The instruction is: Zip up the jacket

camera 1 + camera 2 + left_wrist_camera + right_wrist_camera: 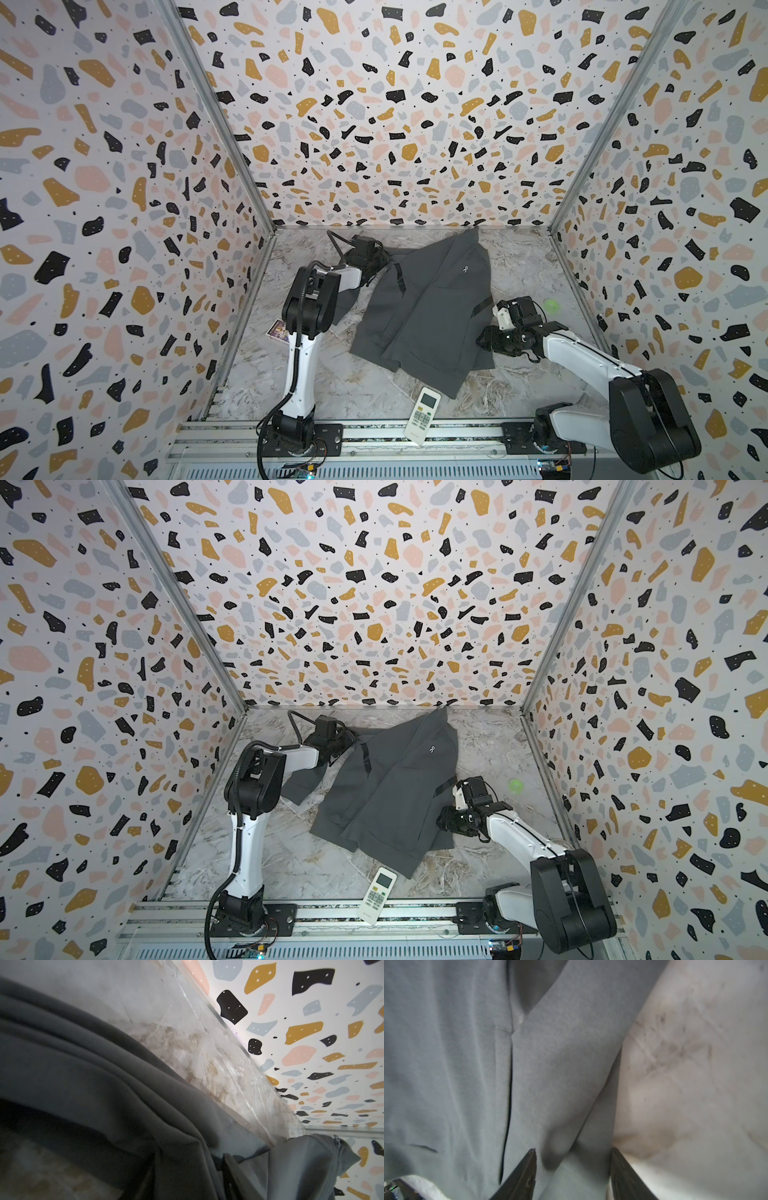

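Closest, white remote [422, 415] on rail [365, 432]; beyond, jacket [432, 299] on table [332, 386], right gripper [573, 1150] parted astride its edge, left gripper [380, 259] at opposite edge, jaws not tellable.

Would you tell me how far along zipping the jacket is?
Done: nothing evident; the jacket lies rumpled, front seemingly open. In hand: the left gripper at its far-left edge, the right gripper straddles a fabric edge, jaws apart. Left: straighten it and zip it up.
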Action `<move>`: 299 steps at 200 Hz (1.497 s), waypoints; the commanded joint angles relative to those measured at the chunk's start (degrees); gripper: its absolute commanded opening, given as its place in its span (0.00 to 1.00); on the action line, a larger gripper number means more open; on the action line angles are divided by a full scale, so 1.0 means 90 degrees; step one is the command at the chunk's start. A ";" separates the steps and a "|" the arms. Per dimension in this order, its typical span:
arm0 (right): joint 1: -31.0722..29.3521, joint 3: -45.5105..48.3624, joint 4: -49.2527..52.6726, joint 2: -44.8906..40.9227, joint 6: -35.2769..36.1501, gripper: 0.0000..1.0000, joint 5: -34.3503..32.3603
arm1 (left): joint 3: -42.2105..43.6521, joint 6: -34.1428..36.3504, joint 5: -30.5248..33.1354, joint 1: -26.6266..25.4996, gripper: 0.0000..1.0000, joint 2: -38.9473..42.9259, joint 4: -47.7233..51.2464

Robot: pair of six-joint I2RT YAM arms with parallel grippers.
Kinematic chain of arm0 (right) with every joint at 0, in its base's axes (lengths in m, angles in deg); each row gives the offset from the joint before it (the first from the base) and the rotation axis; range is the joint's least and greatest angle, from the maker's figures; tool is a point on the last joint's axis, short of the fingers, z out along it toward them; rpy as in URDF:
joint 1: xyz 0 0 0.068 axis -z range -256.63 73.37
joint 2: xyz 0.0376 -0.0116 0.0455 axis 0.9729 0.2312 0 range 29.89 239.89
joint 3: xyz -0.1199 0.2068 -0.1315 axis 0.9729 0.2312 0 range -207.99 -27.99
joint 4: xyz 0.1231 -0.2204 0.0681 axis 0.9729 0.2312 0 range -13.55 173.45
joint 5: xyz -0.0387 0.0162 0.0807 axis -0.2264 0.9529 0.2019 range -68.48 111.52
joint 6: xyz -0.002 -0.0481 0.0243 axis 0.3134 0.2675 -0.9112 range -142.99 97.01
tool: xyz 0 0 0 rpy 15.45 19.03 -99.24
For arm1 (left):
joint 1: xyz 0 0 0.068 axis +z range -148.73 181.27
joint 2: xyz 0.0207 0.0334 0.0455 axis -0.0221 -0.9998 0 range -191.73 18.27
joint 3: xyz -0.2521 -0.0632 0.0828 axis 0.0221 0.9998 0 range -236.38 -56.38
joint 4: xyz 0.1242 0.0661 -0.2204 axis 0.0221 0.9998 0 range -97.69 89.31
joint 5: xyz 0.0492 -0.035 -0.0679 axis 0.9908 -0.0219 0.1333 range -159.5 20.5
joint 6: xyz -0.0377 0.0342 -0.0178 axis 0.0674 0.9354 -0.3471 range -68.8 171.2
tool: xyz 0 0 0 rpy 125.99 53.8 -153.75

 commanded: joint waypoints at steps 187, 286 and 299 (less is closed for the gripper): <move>0.0246 -0.0851 -0.0070 0.0672 -0.0118 0.00 -0.0943 | 0.0881 -0.0213 -0.1353 0.0875 0.00 0.0416 -0.1928; 0.3015 -0.3401 -0.0020 0.1801 0.1296 0.00 -0.2269 | 0.1075 0.1637 -0.1071 0.1463 0.00 0.1476 -0.0992; 0.3144 -0.3794 -0.0274 0.2156 0.1277 0.00 -0.2529 | 0.1068 0.1792 -0.1115 0.1492 0.00 0.1516 -0.1009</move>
